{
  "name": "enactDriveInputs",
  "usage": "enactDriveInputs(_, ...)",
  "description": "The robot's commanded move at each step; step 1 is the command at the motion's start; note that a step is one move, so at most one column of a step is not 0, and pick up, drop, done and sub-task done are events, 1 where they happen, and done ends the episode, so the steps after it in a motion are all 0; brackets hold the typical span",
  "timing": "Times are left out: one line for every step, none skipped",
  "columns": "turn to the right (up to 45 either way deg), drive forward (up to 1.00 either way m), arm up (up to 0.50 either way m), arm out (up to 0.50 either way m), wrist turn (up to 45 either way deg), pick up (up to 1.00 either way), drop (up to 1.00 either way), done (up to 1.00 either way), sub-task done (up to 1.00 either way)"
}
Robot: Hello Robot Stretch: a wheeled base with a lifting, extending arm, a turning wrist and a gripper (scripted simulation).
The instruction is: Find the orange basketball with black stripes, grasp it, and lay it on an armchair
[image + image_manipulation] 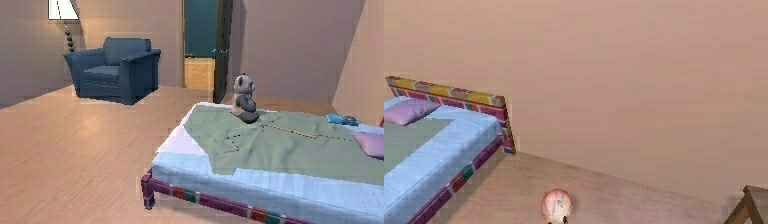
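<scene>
1. The ball (557, 206), round and pale orange with dark marks, is likely the basketball; it lies on bare floor at the arm side view's bottom edge, near the headboard end of the bed (446, 97) but apart from it
2. The armchair (112, 68) stands by the far wall at the forward view's left, beside a lamp (65, 12) and well apart from the bed
3. How the gripper stands cannot be told
4. I judge the ball light for its bulk, firm with a little give, rough-skinned and not fragile; being round, it rolls at a nudge
5. Best hold, I think: across its widest middle, fingers on opposite sides, squarely centred so it cannot squirt out
6. On the armchair it should go deep into the seat, against the back
</scene>
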Motion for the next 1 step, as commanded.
enactDriveInputs(0.0, 0.00, 0.10, 0.00, 0.0, 0.00, 0.00, 0.00, 0.00)
